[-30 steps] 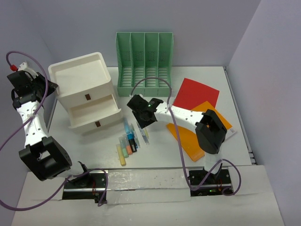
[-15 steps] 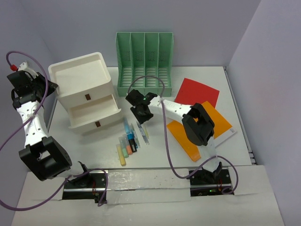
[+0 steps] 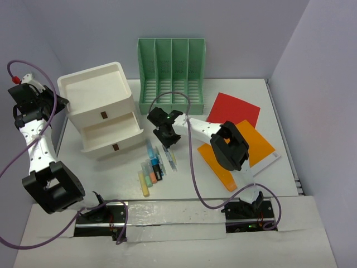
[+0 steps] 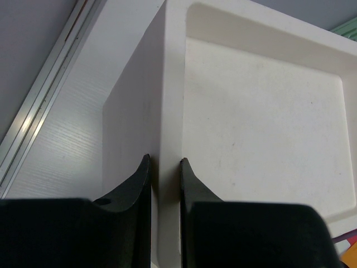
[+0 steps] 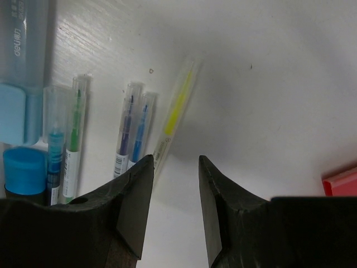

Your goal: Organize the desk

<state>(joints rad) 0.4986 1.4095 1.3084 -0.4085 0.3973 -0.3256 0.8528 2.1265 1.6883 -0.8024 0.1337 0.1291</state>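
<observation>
Where the white counter (image 3: pixel 184 187) spreads under everything, a row of markers (image 3: pixel 152 170) lies just in front of the white drawer box (image 3: pixel 103 106). Over them, off the box's front right corner, the right gripper (image 5: pixel 175 164) hovers with fingers parted and empty, a yellow pen (image 5: pixel 175 106) lying on the counter just ahead of the gap. At the box's left side the left gripper (image 4: pixel 165 162) has its fingers closed on the top tray's rim. Behind the box, to its right, stands a green file holder (image 3: pixel 172 72)
</observation>
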